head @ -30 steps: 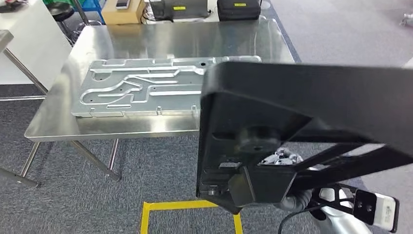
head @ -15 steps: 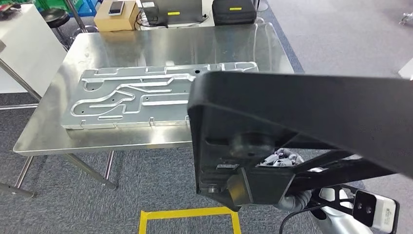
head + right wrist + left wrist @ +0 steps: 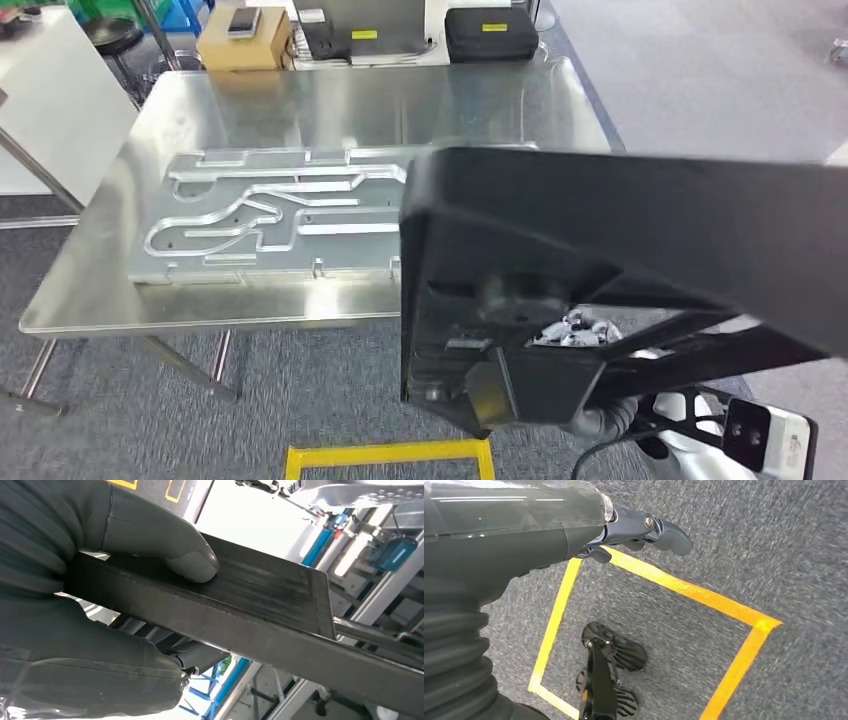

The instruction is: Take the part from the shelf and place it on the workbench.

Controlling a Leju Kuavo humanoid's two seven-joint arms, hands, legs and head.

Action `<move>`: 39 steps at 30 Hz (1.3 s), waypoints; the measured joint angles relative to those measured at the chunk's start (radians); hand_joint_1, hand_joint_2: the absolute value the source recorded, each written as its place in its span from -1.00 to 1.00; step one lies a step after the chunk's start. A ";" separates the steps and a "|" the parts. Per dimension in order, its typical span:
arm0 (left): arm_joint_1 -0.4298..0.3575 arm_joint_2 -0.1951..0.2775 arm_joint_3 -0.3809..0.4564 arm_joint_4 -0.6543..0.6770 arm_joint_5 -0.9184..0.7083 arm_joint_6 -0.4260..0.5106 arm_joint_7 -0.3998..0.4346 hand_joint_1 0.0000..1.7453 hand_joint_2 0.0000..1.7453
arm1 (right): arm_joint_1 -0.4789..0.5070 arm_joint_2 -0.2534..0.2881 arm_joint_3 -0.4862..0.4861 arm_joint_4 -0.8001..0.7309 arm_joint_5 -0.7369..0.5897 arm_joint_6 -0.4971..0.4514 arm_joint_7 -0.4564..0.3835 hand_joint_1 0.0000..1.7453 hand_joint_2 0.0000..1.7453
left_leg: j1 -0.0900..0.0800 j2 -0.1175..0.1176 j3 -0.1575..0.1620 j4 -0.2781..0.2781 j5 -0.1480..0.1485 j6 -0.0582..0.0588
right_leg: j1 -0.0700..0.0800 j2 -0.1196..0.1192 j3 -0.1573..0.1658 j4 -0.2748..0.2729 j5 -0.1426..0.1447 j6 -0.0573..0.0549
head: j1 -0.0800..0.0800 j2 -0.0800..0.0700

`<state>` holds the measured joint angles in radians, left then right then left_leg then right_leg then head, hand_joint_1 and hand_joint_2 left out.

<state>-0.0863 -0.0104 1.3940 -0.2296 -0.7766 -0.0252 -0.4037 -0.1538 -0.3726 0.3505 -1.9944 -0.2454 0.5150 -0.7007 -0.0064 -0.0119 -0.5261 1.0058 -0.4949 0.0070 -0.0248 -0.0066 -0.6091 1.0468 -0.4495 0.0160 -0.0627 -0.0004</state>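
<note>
**Black part blocks much of the head view**

The black part (image 3: 620, 270) runs off the head view's right edge and covers the right end of the machined plate (image 3: 270, 215) and the near right corner of the surface (image 3: 120, 290). The right hand (image 3: 580, 330) shows as a sliver beneath it. In the right wrist view the part only partly hides the fingers; the thumb (image 3: 165, 542) shows.

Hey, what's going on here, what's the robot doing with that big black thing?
The right robot hand grips a large flat black frame-like part, with the thumb pressed on its top face, and holds it up in front of the shiny steel workbench. A machined grey aluminium plate with grooved channels lies on that bench. The part is not yet set down. The left robot hand hangs empty over grey carpet with a yellow tape square.
</note>
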 joint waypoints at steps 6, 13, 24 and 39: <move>-0.004 0.000 0.000 0.000 0.002 0.003 0.003 -1.00 1.00 | 0.030 0.000 -0.020 -0.016 0.031 0.014 -0.001 1.00 1.00 | 0.006 0.005 -0.044 0.116 -0.065 -0.036 | -0.003 0.001 0.024 -0.013 -0.026 -0.034 | 0.000 0.000; 0.010 -0.006 0.001 0.000 0.013 0.002 -0.009 -1.00 1.00 | 0.023 0.000 -0.055 -0.015 0.092 0.011 0.000 1.00 1.00 | 0.008 0.004 -0.128 0.128 0.045 -0.034 | -0.001 0.006 0.079 -0.014 -0.069 -0.030 | 0.000 0.000; 0.005 -0.019 0.002 0.000 0.012 -0.001 -0.024 -1.00 1.00 | -0.181 0.014 -0.166 0.152 0.057 -0.064 0.034 1.00 1.00 | 0.004 0.003 -0.051 -0.009 0.061 0.029 | 0.002 0.007 -0.060 0.235 -0.167 0.011 | 0.000 0.000; -0.003 -0.009 0.002 0.000 -0.004 -0.028 -0.046 -1.00 1.00 | -0.659 0.167 -0.187 0.787 0.908 -0.649 0.220 1.00 1.00 | 0.009 0.009 -0.180 0.280 -0.081 -0.038 | 0.001 0.012 -0.008 -0.011 0.004 -0.032 | 0.000 0.000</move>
<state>-0.0894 -0.0197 1.3958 -0.2296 -0.7811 -0.0533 -0.4495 -0.8125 -0.2052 0.1634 -1.2075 0.6622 -0.1336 -0.4811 0.0027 -0.0027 -0.7060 1.2853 -0.5764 -0.0314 -0.0243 0.0054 -0.6168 1.0360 -0.4459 -0.0160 -0.0628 -0.0004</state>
